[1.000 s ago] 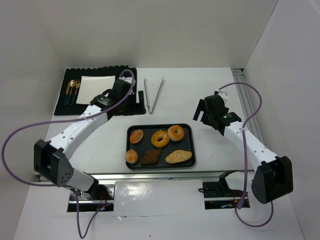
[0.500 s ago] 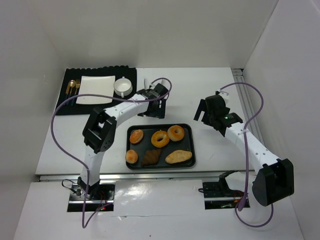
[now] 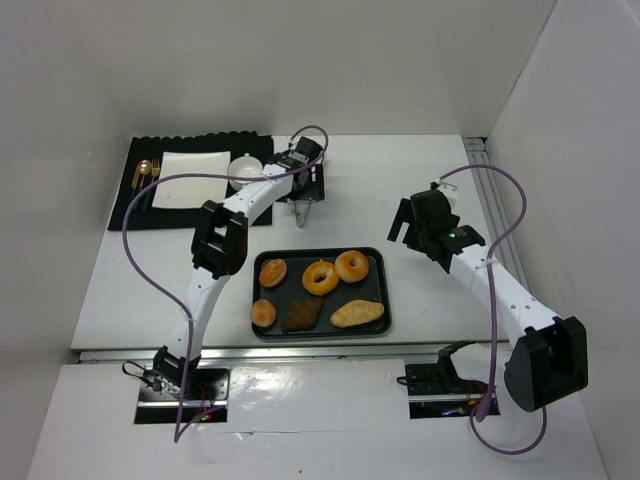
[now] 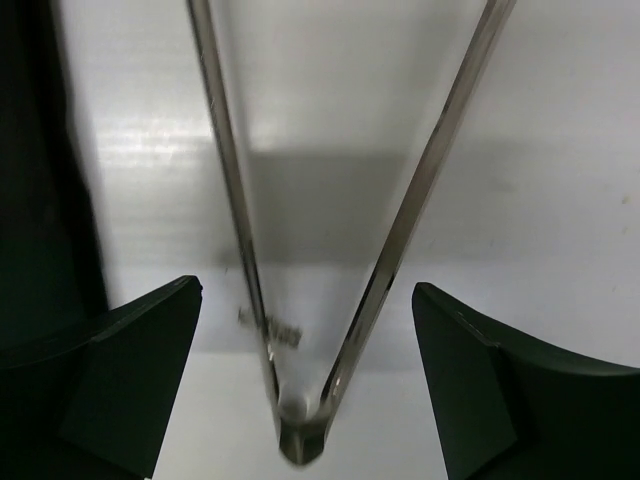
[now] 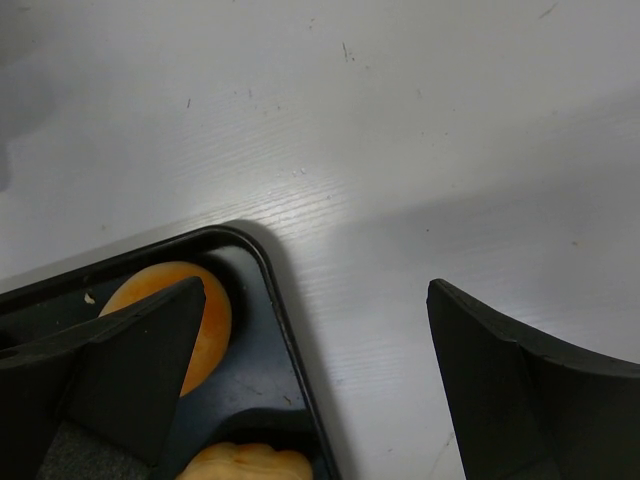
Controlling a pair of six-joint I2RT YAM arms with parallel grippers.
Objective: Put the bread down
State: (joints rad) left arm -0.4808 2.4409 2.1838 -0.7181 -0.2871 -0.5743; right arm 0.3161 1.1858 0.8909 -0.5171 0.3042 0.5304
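Note:
Several breads lie in the black tray (image 3: 378,300): a bun (image 3: 272,272), two ring doughnuts (image 3: 320,277) (image 3: 351,265), a small bun (image 3: 263,313), a dark pastry (image 3: 301,315) and a long roll (image 3: 357,314). Metal tongs (image 3: 300,213) lie behind the tray. My left gripper (image 3: 306,193) is open over them. In the left wrist view the tongs (image 4: 400,220) form a V whose hinge end sits between the open gripper's (image 4: 308,290) jaws, not gripped. My right gripper (image 3: 408,226) is open and empty right of the tray. The right wrist view shows this gripper (image 5: 318,288) over the tray corner (image 5: 280,310) and a doughnut (image 5: 205,315).
A black mat (image 3: 125,205) at the back left holds a white square plate (image 3: 190,165), a white cup (image 3: 243,172) and gold cutlery (image 3: 146,178). White walls close in the back and both sides. A cable rail (image 3: 492,195) runs along the right edge.
My left arm has come down and a little to the right and now sits over the tongs. The right arm and the breads have not moved.

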